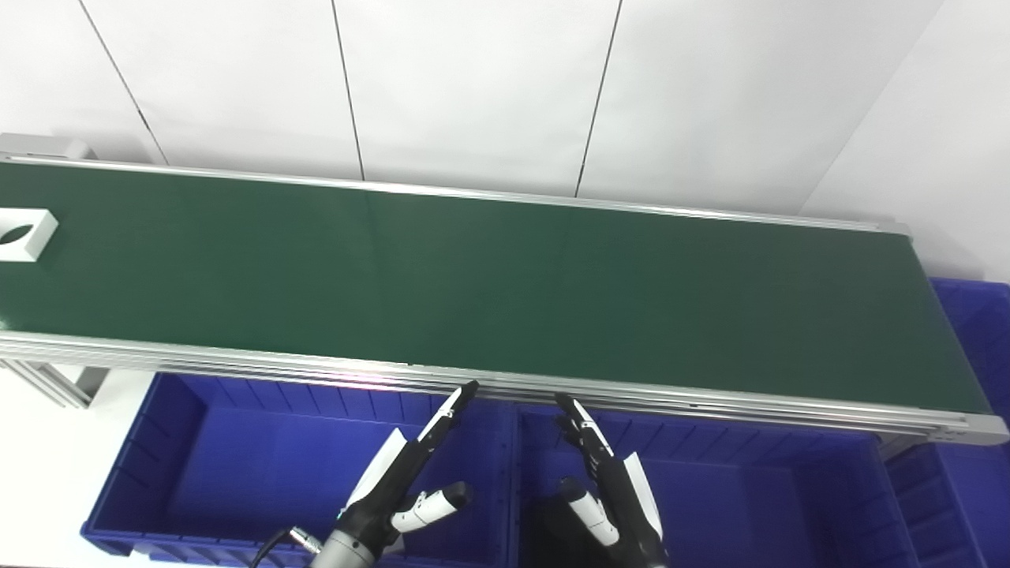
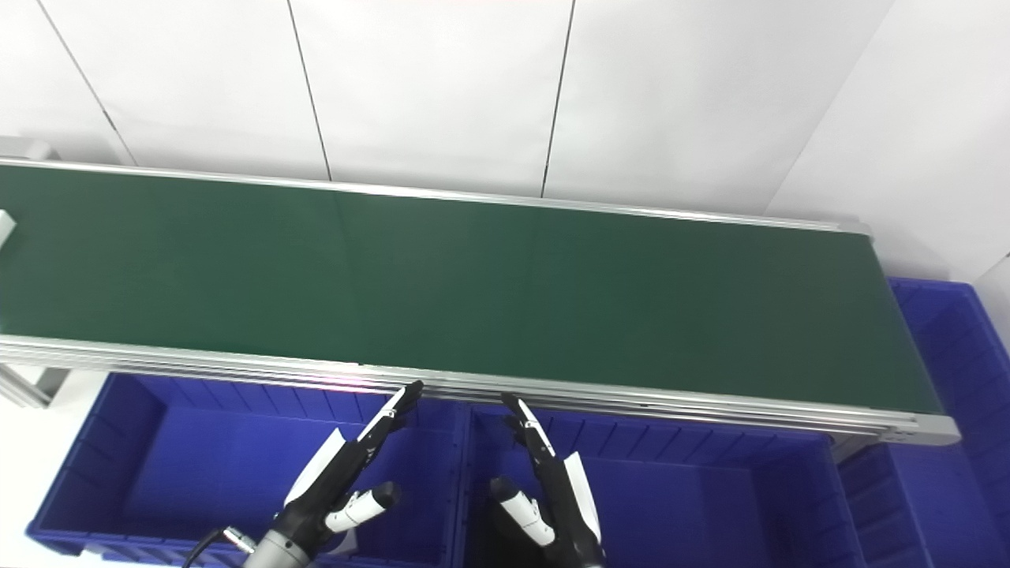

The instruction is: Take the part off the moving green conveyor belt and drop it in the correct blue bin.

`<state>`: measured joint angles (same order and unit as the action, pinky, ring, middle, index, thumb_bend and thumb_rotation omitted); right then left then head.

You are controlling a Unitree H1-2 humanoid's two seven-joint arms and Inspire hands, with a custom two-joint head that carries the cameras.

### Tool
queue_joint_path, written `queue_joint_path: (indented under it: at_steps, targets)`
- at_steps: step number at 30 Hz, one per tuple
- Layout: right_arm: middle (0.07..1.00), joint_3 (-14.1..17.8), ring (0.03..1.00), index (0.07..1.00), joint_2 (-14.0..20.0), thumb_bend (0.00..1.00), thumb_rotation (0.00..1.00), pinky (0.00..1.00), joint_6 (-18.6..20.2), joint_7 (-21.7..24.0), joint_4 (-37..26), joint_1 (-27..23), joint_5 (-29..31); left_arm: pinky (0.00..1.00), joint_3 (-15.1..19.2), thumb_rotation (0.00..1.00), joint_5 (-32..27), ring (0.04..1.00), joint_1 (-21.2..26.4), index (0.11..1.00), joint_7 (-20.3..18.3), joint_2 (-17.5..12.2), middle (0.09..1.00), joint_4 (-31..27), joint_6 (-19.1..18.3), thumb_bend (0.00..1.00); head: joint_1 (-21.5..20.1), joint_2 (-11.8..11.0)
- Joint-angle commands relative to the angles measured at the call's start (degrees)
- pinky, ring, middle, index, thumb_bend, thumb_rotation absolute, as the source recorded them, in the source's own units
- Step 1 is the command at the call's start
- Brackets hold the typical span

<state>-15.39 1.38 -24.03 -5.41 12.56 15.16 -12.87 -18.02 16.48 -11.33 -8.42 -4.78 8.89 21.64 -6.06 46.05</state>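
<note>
Left robot hand [image 1: 394, 489] with slim black fingers [image 1: 442, 418] and white back plates, white thumb tipped black, grey metal wrist, thin black cable beside it, right robot hand [image 1: 611, 493] in matching black and white

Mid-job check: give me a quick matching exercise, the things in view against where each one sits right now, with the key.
Things:
1. white part
2. left robot hand
3. right robot hand
4. far-right blue bin

Places:
A. beyond the belt's right end
B. on the green belt at the far left edge of the picture
C. open, over the near-right blue bin
D. open, over the near-left blue bin

Pairs: 1-B, 2-D, 3-C, 4-A
</note>
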Motion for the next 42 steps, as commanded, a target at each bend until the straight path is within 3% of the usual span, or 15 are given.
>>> queue_joint_path:
  at_steps: [1, 9, 22, 33, 42]
  targets:
    - [0.951, 0.0, 0.911, 0.933, -0.6, 0.88, 0.96, 0.91, -2.8, -0.6, -1.0, -0.1, -0.2, 0.96, 0.0, 0.97, -0.8, 1.0, 0.7, 1.0, 0.4, 0.2, 1.0, -0.9, 1.4, 0.86, -0.1, 0.0]
    - [0.954, 0.1, 0.915, 0.934, -0.7, 0.89, 0.95, 0.91, -2.7, -0.4, -0.8, -0.1, -0.3, 0.96, 0.0, 0.97, -0.6, 1.0, 0.9, 1.0, 0.5, 0.1, 1.0, -0.9, 1.5, 0.84, -0.1, -0.1]
    - [0.949, -0.2, 0.915, 0.927, -1.0, 0.88, 1.0, 0.92, -2.8, -0.1, -0.7, 0.0, 0.8, 0.96, 0.0, 1.0, -1.6, 1.0, 1.1, 1.0, 0.3, 0.1, 1.0, 0.1, 2.4, 0.89, -0.1, -0.3]
    - [0.947, -0.4, 0.906, 0.924, -1.0, 0.87, 1.0, 0.91, -2.9, -1.0, -0.5, 0.0, 1.3, 0.98, 0.3, 1.0, -2.4, 1.0, 1.0, 1.0, 0.3, 0.0, 1.0, 0.3, 3.1, 0.85, -0.1, -0.4]
    - [0.951, -0.3, 0.904, 0.93, -1.0, 0.94, 1.0, 0.9, -2.9, -1.1, -3.7, 2.1, 3.1, 1.0, 1.1, 1.0, -6.3, 1.0, -0.2, 0.999, 0.0, -0.1, 1.0, -1.5, 4.2, 0.8, -0.5, -0.5]
